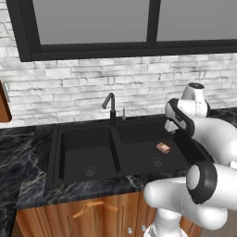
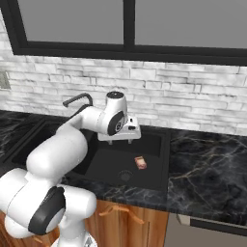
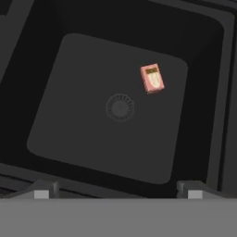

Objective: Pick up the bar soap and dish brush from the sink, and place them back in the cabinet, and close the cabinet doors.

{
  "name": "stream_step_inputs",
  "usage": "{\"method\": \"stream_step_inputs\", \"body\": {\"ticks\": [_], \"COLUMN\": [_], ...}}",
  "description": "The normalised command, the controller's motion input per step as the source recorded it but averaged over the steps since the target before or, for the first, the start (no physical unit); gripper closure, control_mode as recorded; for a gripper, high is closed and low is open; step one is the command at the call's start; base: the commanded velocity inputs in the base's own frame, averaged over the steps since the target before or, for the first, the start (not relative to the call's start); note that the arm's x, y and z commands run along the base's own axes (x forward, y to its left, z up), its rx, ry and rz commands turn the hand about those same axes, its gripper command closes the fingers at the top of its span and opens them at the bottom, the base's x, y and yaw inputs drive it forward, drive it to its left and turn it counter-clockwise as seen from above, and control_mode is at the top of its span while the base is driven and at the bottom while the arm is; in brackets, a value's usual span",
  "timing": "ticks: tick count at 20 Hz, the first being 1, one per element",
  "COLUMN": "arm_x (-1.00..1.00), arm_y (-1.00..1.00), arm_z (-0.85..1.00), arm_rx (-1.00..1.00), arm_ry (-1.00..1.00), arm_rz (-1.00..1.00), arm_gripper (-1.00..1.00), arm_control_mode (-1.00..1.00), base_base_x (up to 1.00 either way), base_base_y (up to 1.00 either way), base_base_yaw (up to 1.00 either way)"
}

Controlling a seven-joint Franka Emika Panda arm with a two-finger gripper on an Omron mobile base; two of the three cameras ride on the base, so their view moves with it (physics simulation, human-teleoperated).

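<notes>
The black double-basin sink (image 1: pixel 55 152) is set in dark marbled stone. On the floor of its right basin lies the bar soap (image 1: pixel 163 147) (image 2: pixel 140 162) (image 3: pixel 152 77), a small pinkish-orange block with a paler top, just beyond the round drain (image 3: pixel 120 107). My gripper (image 2: pixel 119 141) (image 1: pixel 171 127) (image 3: pixel 115 190) hangs open above that basin, pointing down, well clear of the soap and holding nothing. The dish brush is out of view. A sliver of reddish-brown wood (image 1: pixel 3 104) at the far left may be a cabinet door; the rest of the cabinet is out of view.
A slim black curved faucet (image 1: pixel 110 106) rises behind the divider between the basins. The left basin (image 1: pixel 88 162) holds nothing. Dark stone counter (image 2: pixel 207 169) runs to both sides. Lower wooden cabinets with curved handles (image 1: pixel 92 208) sit below. Behind are a white brick wall and a dark-framed window.
</notes>
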Motion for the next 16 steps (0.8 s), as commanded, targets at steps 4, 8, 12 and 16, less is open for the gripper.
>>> {"method": "stream_step_inputs", "body": {"ticks": [4, 8, 12, 16], "arm_x": [0.19, 0.21, 0.20, 0.21], "arm_y": [-0.09, -0.08, -0.08, -0.07], "arm_z": [-0.21, -0.21, -0.23, -0.23], "arm_rx": [0.00, 0.00, 0.00, 0.00], "arm_ry": [0.00, 0.00, 0.00, 0.00], "arm_rz": [0.00, 0.00, 0.00, 0.00], "arm_gripper": [-1.00, -1.00, -1.00, -1.00], "arm_control_mode": [-1.00, -1.00, -1.00, -1.00], "base_base_x": [0.00, 0.00, 0.00, 0.00], "base_base_y": [0.00, 0.00, 0.00, 0.00], "base_base_yaw": [0.00, 0.00, 0.00, 0.00]}}
